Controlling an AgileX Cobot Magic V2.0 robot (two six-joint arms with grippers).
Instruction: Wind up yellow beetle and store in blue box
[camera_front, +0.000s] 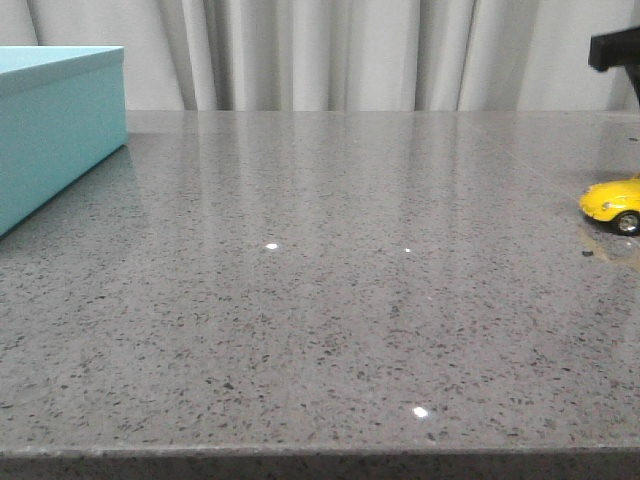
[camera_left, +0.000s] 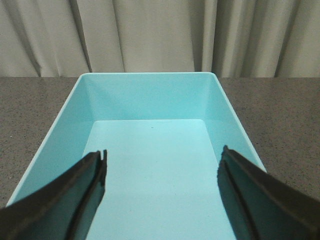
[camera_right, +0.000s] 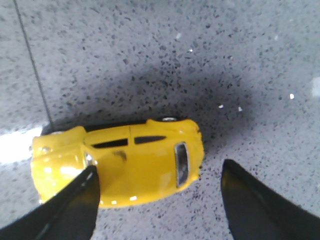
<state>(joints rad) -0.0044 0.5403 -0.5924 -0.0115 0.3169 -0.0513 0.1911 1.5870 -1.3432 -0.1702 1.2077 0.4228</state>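
The right gripper (camera_right: 157, 200) is hovering over the small glossy yellow toy beetle car (camera_right: 120, 162) with its jaws spread wide and nothing in them, so my guess is we're at the grab-the-car step. The car lies crosswise to the fingers, and one finger overlaps the bonnet end while the other sits off past the tail. I'd re-centre over the roof before dropping, so the fingers close on the flat doors and not on the rounded ends, which look slippery.

The car itself is shiny yellow paint, dark windows, a silver hub showing in the front view. It sits on its wheels on the grey speckled stone-look table (camera_front: 320, 300), at the far right edge of the front view.

The large light turquoise-blue box (camera_left: 150, 95) is way over on the left, well apart from the car. It's open on top and has nothing inside, with the left gripper (camera_left: 162, 172) parked above it, also spread and not holding anything.
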